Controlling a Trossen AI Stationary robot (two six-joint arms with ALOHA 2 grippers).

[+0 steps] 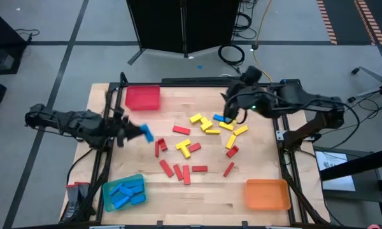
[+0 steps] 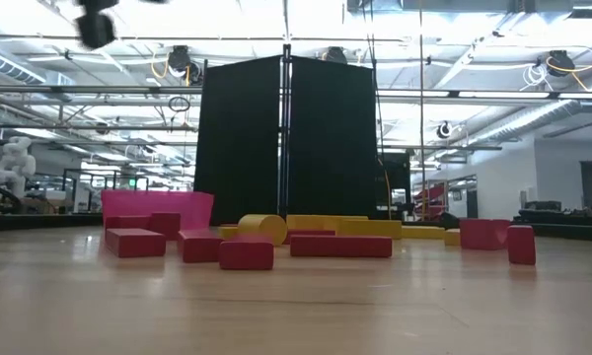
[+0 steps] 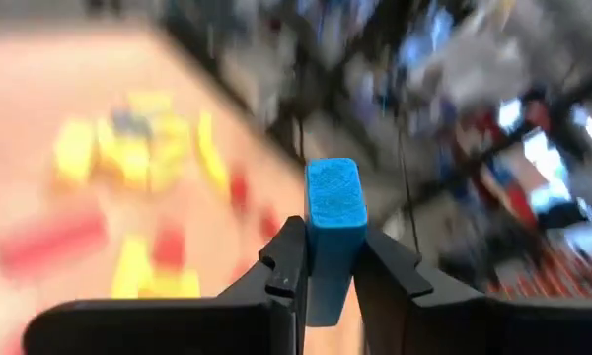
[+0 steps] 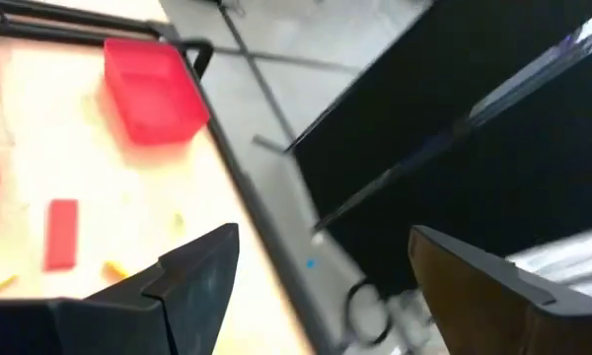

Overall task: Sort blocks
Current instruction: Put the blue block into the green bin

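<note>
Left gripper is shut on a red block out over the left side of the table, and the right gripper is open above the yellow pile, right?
Not quite: the block in the left gripper is blue, not red, as the left wrist view shows. The rest holds: the left gripper is shut on it over the table's left side, and the right gripper is open above the yellow pile.

Beyond the left gripper (image 3: 331, 258), the red and yellow blocks (image 3: 128, 153) are blurred to smears, and the lower end of its blue block (image 3: 332, 212) shows in the gap between the fingers.
</note>
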